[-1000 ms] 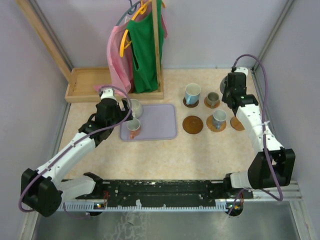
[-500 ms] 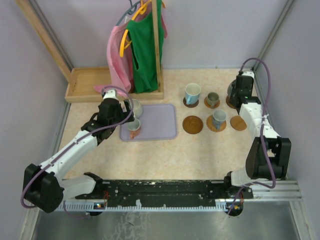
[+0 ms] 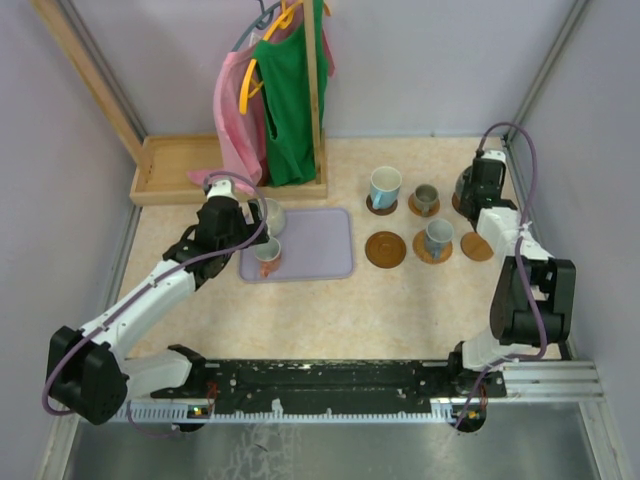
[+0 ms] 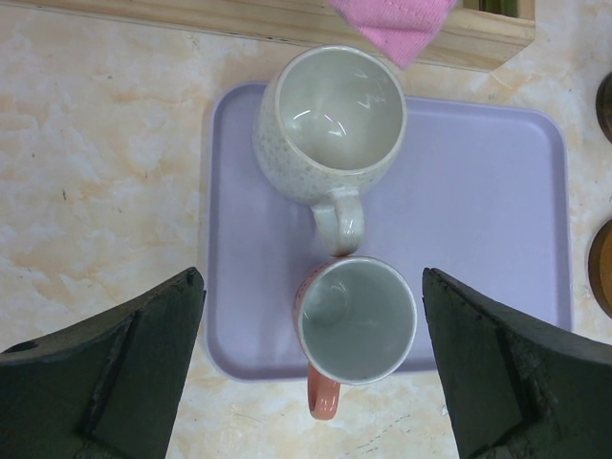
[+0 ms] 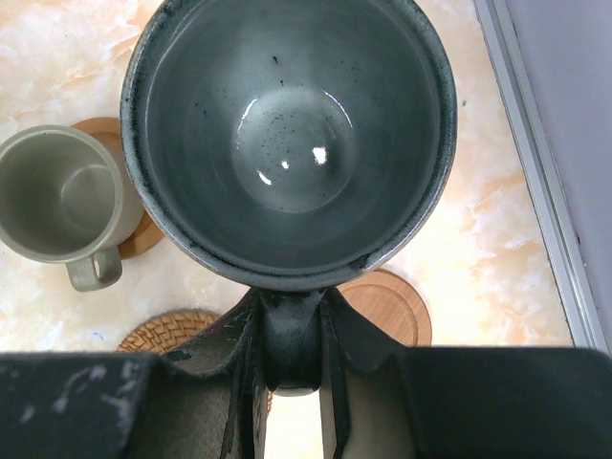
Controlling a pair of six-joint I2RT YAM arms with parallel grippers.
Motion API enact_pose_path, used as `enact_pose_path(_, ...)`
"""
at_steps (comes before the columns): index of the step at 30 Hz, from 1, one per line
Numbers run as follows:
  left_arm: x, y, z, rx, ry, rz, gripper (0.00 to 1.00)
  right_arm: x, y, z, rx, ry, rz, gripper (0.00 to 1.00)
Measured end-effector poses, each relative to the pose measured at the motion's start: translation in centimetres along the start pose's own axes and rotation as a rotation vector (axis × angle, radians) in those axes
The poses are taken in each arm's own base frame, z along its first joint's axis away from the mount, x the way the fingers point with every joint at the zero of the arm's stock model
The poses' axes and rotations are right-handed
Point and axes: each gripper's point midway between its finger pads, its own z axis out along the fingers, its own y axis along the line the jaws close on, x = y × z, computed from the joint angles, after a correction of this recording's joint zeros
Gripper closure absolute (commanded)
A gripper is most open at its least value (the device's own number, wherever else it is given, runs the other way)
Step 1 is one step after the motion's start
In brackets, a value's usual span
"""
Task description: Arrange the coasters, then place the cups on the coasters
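Observation:
My right gripper (image 5: 290,354) is shut on the handle of a dark grey cup (image 5: 287,134), held at the table's far right (image 3: 466,183) above a dark brown coaster (image 5: 382,306). A grey-green cup (image 5: 62,196) stands on its coaster (image 5: 134,239) to the left. A white and blue cup (image 3: 384,186) and a grey cup (image 3: 437,236) also sit on coasters. Another dark coaster (image 3: 385,249) lies bare. My left gripper (image 4: 311,363) hangs open over the lavender tray (image 4: 478,191), its fingers either side of a small pink-sided cup (image 4: 357,320). A speckled cup (image 4: 330,120) stands behind it.
A wooden rack with green and pink clothes (image 3: 285,90) stands at the back, close behind the tray. A shallow wooden box (image 3: 165,170) sits at the back left. The metal frame rail (image 5: 535,191) runs just right of the held cup.
My right arm has swung toward the right wall, carrying the dark cup a little right and nearer. The left gripper has edged slightly toward the tray.

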Motion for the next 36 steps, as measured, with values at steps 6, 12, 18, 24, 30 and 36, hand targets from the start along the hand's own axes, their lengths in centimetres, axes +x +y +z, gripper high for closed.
enact_pose_path(6,0.1,0.2,0.2,-0.008,0.004,-0.001,0.0,0.3,-0.1,1.2,0.004,-0.006,0.004,1.0)
enact_pose_path(12,0.1,0.3,0.2,-0.01,0.005,0.0,0.0,1.4,-0.6,2.6,0.015,0.027,0.013,1.0)
enact_pose_path(18,0.2,0.3,0.3,-0.013,0.009,0.001,0.0,1.8,-0.5,3.3,0.011,0.035,0.016,1.0)
enact_pose_path(24,0.3,0.6,0.5,-0.024,0.011,0.0,0.0,3.0,-0.3,4.6,0.008,0.064,0.013,1.0)
enact_pose_path(30,0.2,0.7,0.6,-0.029,0.01,-0.002,0.0,3.7,-0.8,5.4,0.017,0.084,0.025,1.0)
enact_pose_path(36,0.3,0.8,0.7,-0.033,0.012,-0.002,0.0,3.7,-0.9,5.7,0.021,0.087,0.028,1.0)
